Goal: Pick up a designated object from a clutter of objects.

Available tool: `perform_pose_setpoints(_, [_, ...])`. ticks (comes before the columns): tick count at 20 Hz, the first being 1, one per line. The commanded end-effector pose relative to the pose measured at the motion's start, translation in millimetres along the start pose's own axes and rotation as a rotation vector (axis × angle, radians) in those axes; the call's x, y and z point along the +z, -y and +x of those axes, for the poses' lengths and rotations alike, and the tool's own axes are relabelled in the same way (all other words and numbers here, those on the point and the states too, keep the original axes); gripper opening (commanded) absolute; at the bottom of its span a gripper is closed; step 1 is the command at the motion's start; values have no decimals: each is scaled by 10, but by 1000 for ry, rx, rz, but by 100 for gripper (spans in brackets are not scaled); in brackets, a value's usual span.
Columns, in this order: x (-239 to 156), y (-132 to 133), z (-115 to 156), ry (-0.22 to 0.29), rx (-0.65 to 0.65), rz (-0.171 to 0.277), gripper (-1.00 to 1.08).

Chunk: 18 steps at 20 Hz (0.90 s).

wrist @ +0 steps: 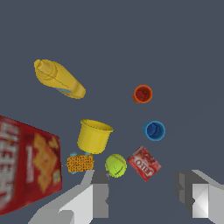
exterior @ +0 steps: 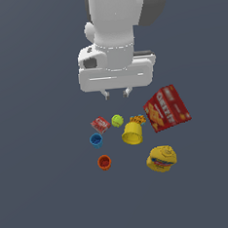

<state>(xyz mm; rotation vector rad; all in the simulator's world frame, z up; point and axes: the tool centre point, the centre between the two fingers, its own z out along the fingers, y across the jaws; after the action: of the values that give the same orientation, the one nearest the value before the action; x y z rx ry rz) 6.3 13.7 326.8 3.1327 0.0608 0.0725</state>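
Exterior view. Arm: white, entering from the top, wrist pointing down. Gripper (exterior: 116, 93): two short fingertips showing below the white hand, set apart, nothing between them; it hangs above the clutter, clear of every item. Floor (exterior: 39, 191): plain dark grey.
Yellow cup (exterior: 132, 133): tapered, lying tilted with its wide rim toward the lower edge of the picture, in the middle of the group.
Ball (exterior: 117, 120): yellow-green, just beside the cup's narrow end, toward the exterior view's left.
Orange piece (exterior: 138, 119): small, touching or nearly touching the cup's narrow end, between cup and cracker box.
Cracker box (exterior: 167, 108): red, tilted, on the exterior view's right of the cup.
Small red box (exterior: 100, 124): left of the ball.
Blue cup (exterior: 96, 140): below the small red box, apart from the yellow cup.
Orange cup (exterior: 104, 162): below the blue cup.
Bottle (exterior: 162, 159): yellow, blue-red label, standing upright, below the cracker box, apart from the yellow cup.

Wrist view. Gripper (wrist: 146, 192): both fingers visible, spread wide, empty.
Yellow cup (wrist: 93, 136): rim open, standing clear of the fingers. Ball (wrist: 116, 165) and orange piece (wrist: 80, 163) sit by its narrow end; small red box (wrist: 144, 163) beside the ball. Blue cup (wrist: 154, 130) and orange cup (wrist: 142, 94) lie apart; bottle (wrist: 59, 79) farther off; cracker box (wrist: 27, 164) at the edge.
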Motion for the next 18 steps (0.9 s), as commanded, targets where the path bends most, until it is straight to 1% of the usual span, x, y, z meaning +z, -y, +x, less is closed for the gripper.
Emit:
perform_pose_setpoints(1, [15, -1, 9, 7, 5, 1, 28])
perform_pose_setpoints(6, [84, -6, 57, 43, 32, 9, 28])
perform_pose_setpoints(10, [179, -10, 117, 90, 69, 18, 28])
perform_pose_setpoints(14, [318, -14, 192, 157, 118, 29, 28])
perform_pose_setpoints(18, [503, -15, 274, 243, 180, 41, 28])
